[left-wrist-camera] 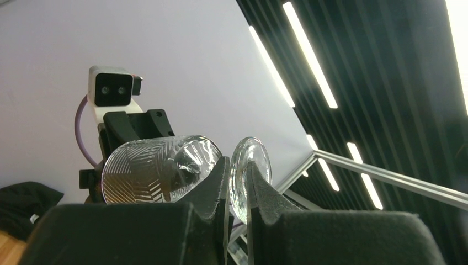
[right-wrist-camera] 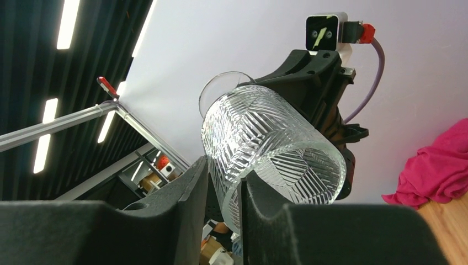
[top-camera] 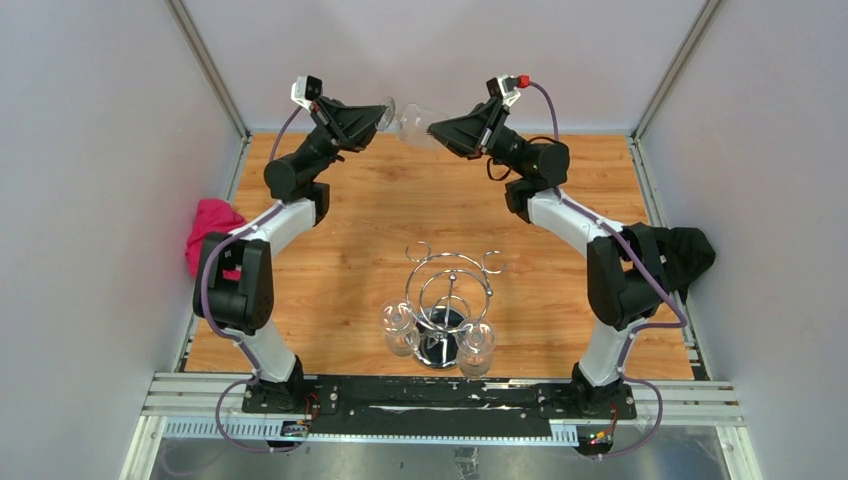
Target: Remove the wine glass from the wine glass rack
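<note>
A clear cut-pattern wine glass lies sideways in the air at the back of the table, between my two raised grippers. My left gripper is shut on its round foot; the bowl sticks out past the left finger. My right gripper straddles the bowl's rim, with one finger inside and one outside. A narrow gap still shows beside the outer finger. The chrome wine glass rack stands near the front centre, well below and clear of both grippers.
Two more glasses hang upside down on the rack's front loops. A pink cloth lies at the left table edge and a black cloth at the right. Grey walls enclose the wooden table.
</note>
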`<state>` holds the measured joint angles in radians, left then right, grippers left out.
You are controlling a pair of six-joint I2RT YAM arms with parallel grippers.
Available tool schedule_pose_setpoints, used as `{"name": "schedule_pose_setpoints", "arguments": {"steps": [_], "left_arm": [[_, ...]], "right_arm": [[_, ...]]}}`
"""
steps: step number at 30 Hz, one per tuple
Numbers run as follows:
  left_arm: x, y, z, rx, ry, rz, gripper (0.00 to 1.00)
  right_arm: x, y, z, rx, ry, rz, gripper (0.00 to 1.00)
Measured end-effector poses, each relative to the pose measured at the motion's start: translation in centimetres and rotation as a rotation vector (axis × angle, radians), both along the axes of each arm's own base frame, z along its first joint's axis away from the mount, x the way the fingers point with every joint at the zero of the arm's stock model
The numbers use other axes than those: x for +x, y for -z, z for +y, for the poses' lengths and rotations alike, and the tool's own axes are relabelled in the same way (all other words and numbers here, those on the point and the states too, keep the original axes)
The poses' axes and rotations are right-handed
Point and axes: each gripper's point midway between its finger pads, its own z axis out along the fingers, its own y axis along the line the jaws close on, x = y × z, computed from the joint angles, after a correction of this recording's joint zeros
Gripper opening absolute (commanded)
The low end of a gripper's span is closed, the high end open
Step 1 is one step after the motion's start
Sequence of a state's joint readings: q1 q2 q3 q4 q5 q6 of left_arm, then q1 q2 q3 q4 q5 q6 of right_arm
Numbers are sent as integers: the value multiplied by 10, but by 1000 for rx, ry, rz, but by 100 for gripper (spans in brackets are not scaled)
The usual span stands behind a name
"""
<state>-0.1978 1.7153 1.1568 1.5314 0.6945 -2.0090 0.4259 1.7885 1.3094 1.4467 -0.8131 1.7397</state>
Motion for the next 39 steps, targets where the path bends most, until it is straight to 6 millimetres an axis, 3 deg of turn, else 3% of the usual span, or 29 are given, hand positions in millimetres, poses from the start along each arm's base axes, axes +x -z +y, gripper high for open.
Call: {"name": "schedule_pose_setpoints", "arguments": {"steps": [13, 18, 29, 39], "left_arm": [[3, -4, 7, -44, -16, 28, 0], [8, -3, 7, -63, -16, 49, 0], [11, -1, 8, -68, -20, 60, 2], [10, 2, 6, -27, -31, 28, 49]], "right_arm": [[-6, -19, 7, 38, -21, 1, 11], [-18, -30, 15, 52, -58, -14, 0], [-11, -24, 16, 69, -71, 33, 0], [-13, -23, 17, 70, -79, 24, 0]]}}
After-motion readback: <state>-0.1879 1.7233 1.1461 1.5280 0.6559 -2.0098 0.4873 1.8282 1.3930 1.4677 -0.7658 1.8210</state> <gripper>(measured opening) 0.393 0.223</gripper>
